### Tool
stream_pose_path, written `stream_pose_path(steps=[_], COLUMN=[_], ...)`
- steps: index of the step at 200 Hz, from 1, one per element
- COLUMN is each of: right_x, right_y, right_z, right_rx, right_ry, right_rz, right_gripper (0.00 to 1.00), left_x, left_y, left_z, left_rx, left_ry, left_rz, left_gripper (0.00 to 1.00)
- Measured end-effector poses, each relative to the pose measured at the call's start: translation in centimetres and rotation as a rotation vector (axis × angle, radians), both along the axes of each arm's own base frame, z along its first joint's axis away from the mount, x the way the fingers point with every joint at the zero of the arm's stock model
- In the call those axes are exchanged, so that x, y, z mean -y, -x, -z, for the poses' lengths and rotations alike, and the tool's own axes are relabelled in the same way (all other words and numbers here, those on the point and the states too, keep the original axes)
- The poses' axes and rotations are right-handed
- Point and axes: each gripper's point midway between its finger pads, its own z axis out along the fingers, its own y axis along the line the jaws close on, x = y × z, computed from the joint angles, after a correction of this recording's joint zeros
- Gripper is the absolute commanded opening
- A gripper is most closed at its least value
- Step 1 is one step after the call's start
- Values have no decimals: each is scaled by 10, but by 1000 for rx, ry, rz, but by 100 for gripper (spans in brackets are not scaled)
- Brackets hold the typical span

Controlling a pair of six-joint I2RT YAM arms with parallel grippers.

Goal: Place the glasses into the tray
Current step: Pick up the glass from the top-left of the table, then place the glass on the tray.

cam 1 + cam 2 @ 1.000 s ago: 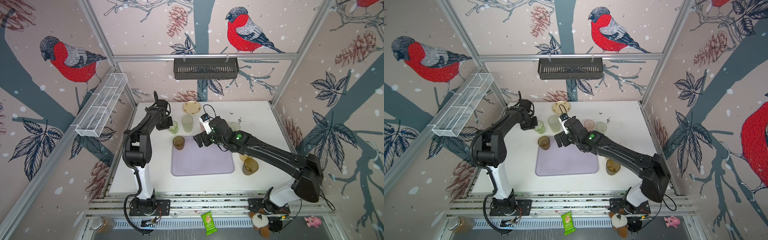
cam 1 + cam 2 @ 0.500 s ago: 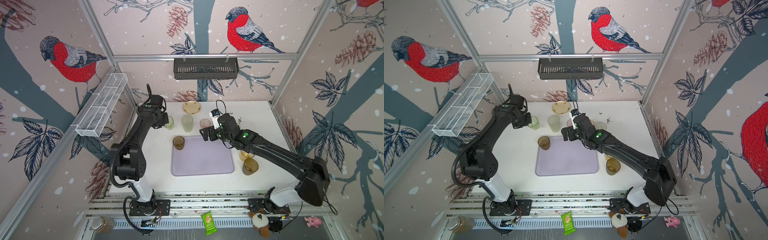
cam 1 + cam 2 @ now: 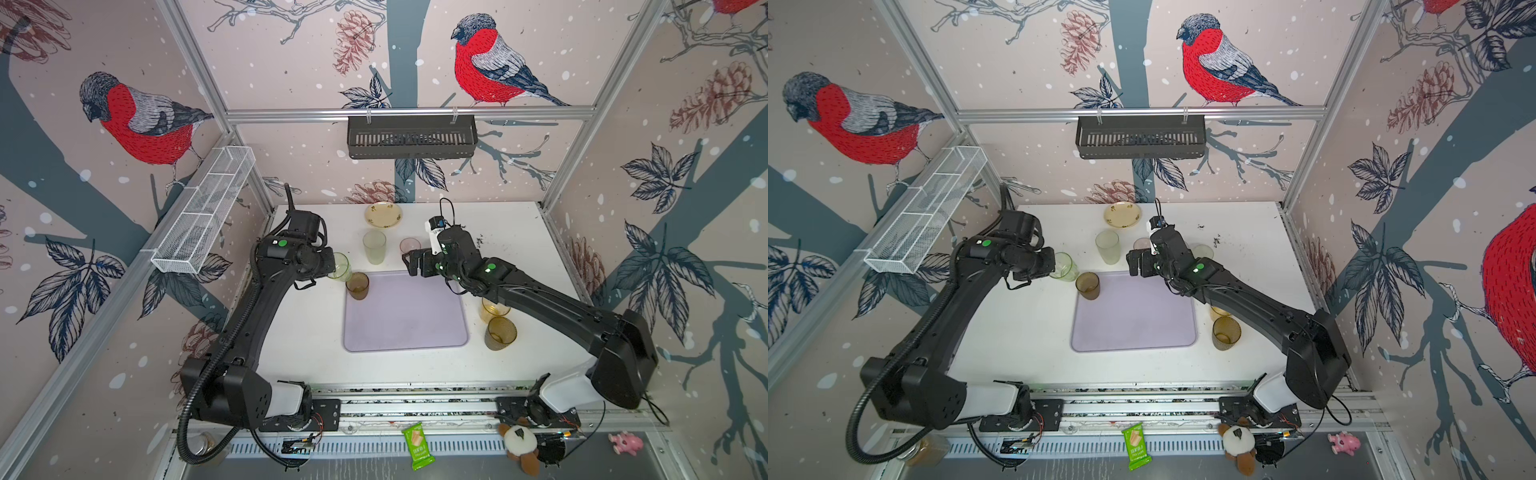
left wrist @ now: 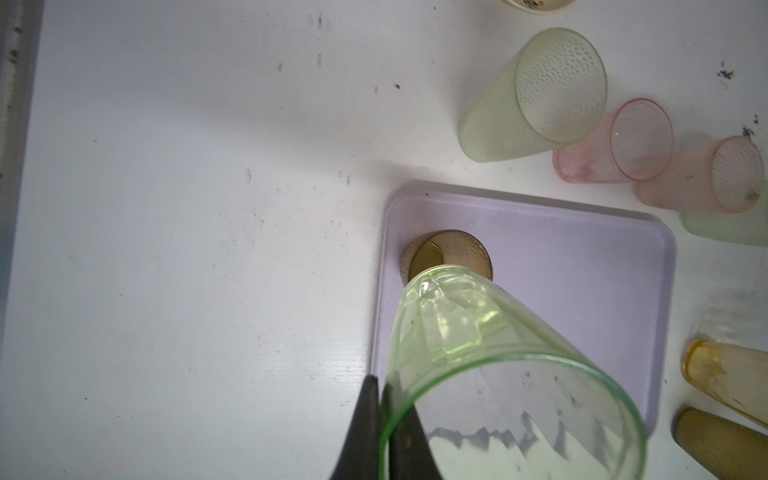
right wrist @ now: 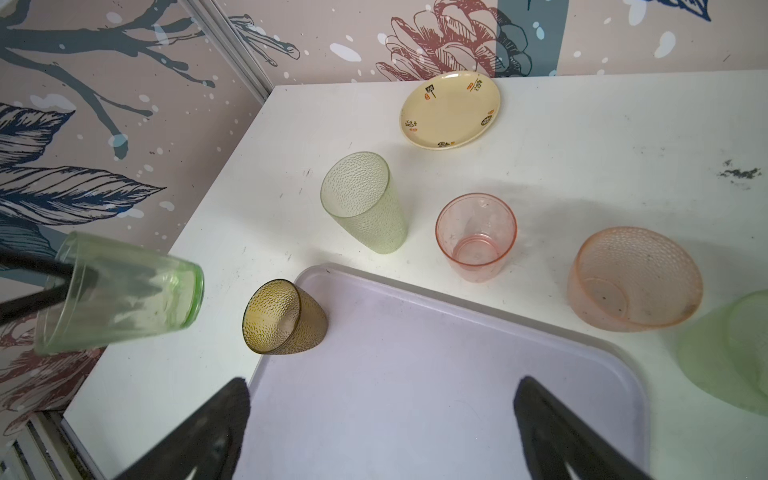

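My left gripper (image 4: 380,415) is shut on the rim of a clear green glass (image 4: 498,374), one finger inside it and one outside. The glass (image 3: 341,267) hangs tilted over the table just left of the lavender tray (image 3: 405,316), by its far left corner. A brown glass (image 3: 357,286) stands in that corner of the tray. My right gripper (image 5: 382,390) is open and empty above the tray's far edge (image 3: 411,264). A tall frosted green glass (image 3: 374,247), a pink glass (image 3: 410,246), a peach glass (image 5: 636,278) and another green glass (image 5: 731,353) stand behind the tray. An amber glass (image 3: 492,309) and a second brown glass (image 3: 500,332) stand to its right.
A small yellow plate (image 3: 383,215) lies at the back of the white table. A black slotted basket (image 3: 411,137) hangs on the back wall and a white wire basket (image 3: 208,216) on the left wall. My right arm reaches over the amber glass.
My left gripper has carried the green glass a little nearer the tray's far left corner, its arm re-posed. My right gripper drew back a little above the tray's far edge, still open.
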Motion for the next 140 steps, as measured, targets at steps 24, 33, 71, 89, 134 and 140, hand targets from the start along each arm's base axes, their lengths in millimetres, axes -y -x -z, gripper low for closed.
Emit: stream_pose_path(steps=[24,33,71,89,134,140], right_x=[-1,-1,-1,0,1,1], right_y=[-1,-1,-1,0,0,0], right_z=[5,5,6,8,6,6], right_rx=[-9,-10,-10,-18,-12,-12], right_ry=[4,2,-9,-11,-10,-9], right_rz=[2,3,8,14,20,20], right_gripper=[100,100,100,100,100,100], left_x=[14,17,18,21,28,30], left_y=[22,30,57,68,79,81], left_z=[8,11,32,47,76,80], left_rx=[-43,-62,-139,-186,-253,-263], left_ry=[19,25,27,24,4,1], left_rz=[45,61,80,106,145,152], left_gripper=[0,0,0,0,0,0])
